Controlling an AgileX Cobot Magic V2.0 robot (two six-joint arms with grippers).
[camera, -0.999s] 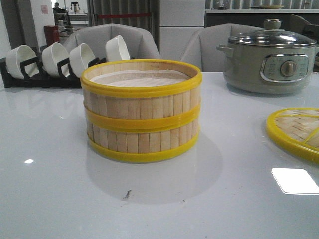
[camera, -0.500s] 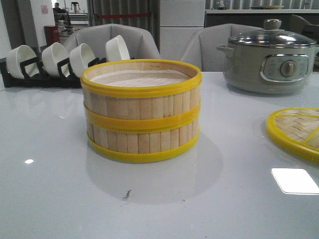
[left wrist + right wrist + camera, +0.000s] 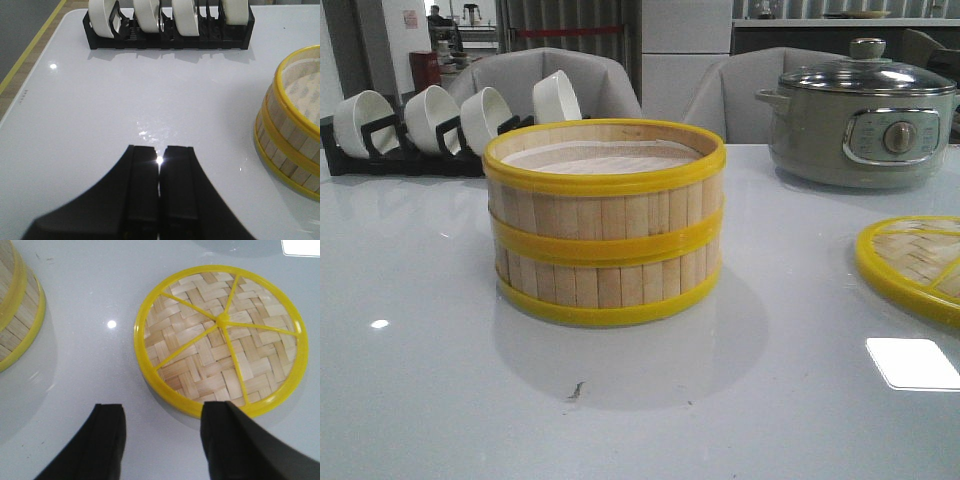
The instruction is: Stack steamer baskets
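Two steamer baskets stand one on top of the other in the middle of the white table: the upper basket (image 3: 605,190) rests squarely on the lower basket (image 3: 608,285), with a whitish liner showing inside the top. The stack's side (image 3: 292,135) shows in the left wrist view, and its edge (image 3: 15,315) in the right wrist view. My left gripper (image 3: 160,150) is shut and empty, hovering over bare table beside the stack. With nothing between its fingers, my right gripper (image 3: 162,410) stands open over the table, one finger overlapping the rim of a woven lid (image 3: 220,340). Neither gripper shows in the front view.
The round woven bamboo lid (image 3: 912,262) with a yellow rim lies flat at the right. A grey-green electric pot (image 3: 860,115) with a glass lid stands at the back right. A black rack (image 3: 420,150) with several white bowls (image 3: 145,15) lines the back left.
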